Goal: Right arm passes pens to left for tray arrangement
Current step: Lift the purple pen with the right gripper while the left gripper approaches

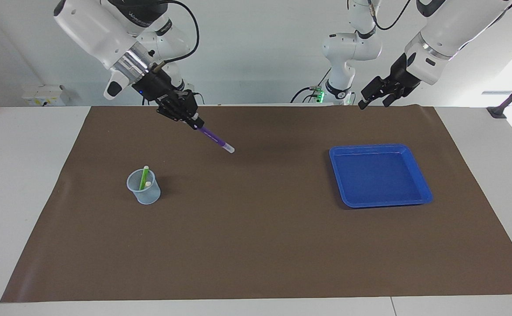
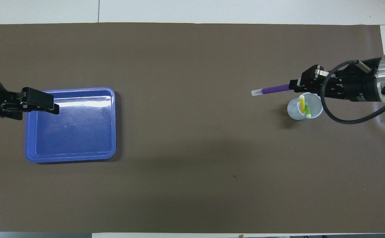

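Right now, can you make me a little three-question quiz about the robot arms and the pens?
1. True or false: the blue tray already holds a pen.
2. Which pen does the right gripper hold: A purple, B yellow, C green?
3. Fill in: the yellow pen and green pen stand in the ____.

Key: 1 false. 2 A, the purple pen. 3 cup.

light: bright, even | glare: sheen on tray [image 2: 80,102] floor | shadows: soft, faint on mat [image 1: 256,245] | focus: sharp
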You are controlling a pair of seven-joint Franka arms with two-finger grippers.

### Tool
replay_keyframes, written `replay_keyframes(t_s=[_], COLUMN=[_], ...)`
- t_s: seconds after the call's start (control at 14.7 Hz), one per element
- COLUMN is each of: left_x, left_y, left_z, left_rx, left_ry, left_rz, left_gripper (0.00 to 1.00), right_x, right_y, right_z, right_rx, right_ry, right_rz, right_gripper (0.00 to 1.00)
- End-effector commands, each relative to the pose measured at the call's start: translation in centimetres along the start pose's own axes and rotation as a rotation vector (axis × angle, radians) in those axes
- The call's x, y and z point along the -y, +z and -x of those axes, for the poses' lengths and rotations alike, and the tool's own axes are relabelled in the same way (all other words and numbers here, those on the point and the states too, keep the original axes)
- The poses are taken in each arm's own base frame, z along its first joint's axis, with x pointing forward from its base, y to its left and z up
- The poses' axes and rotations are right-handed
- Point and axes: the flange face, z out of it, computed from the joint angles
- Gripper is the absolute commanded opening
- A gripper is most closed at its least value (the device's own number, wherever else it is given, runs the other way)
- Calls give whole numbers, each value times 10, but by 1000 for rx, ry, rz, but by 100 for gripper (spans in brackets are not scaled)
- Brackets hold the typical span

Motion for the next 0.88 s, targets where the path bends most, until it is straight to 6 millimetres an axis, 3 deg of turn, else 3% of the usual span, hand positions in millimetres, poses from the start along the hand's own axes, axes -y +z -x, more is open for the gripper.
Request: replay_keyframes(t_s=[0.0,0.2,0.61,0.82], left_x=[-27,-63,-105,-117], left_y=[8,17,19,30], left_z=[24,44,57,55], left_rx=[19,43,134,180], left_ry=[-260,-474,-937,-1094], left_rz=[100,157,300,317], left_gripper=[100,100,100,100], right_x=[19,36,58,61], right_y=[12,26,57,64], right_z=[11,31,56,57], right_rx=[26,71,150,191], right_ry=[121,214,372,412], right_rz=[-74,-104,-112,-145], right_gripper=[0,0,0,0])
